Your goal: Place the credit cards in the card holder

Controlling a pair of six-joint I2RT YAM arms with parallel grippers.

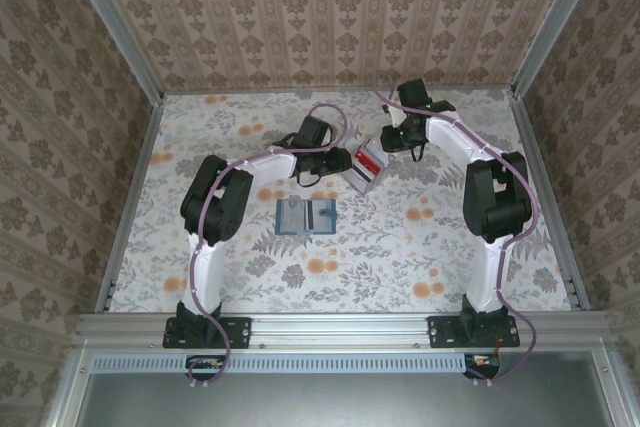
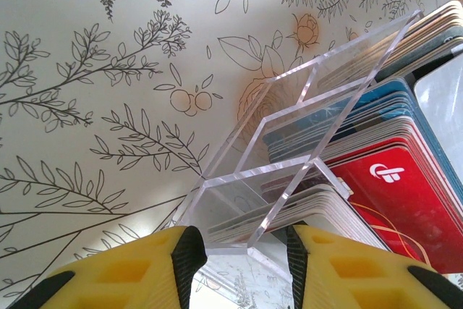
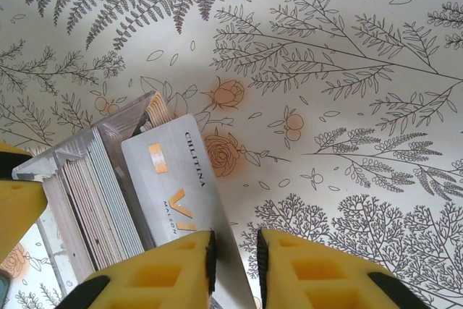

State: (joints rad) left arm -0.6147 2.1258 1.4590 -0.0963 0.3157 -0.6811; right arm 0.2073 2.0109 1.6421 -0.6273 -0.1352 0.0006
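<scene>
The credit cards [image 1: 362,159] stand on edge in a clear acrylic rack [image 1: 366,173] at the table's middle; red, blue and pale ones [image 2: 405,193] show in the left wrist view. My left gripper [image 2: 241,258] [image 1: 335,159] is part open around the rack's near end [image 2: 289,128]. A silver card [image 3: 173,179] sticks out of the rack [image 3: 79,171]. My right gripper [image 3: 235,262] [image 1: 395,137] straddles its lower edge: the card rests against the left pad [image 3: 210,258], with a gap to the right one. The teal card holder [image 1: 305,215] lies open and flat nearer the arms.
The floral table cloth [image 1: 400,247] covers the table. Patterned walls with metal posts [image 1: 540,147] close in the left, back and right. A yellow finger [image 3: 14,200] shows at the left edge of the right wrist view, beside the rack.
</scene>
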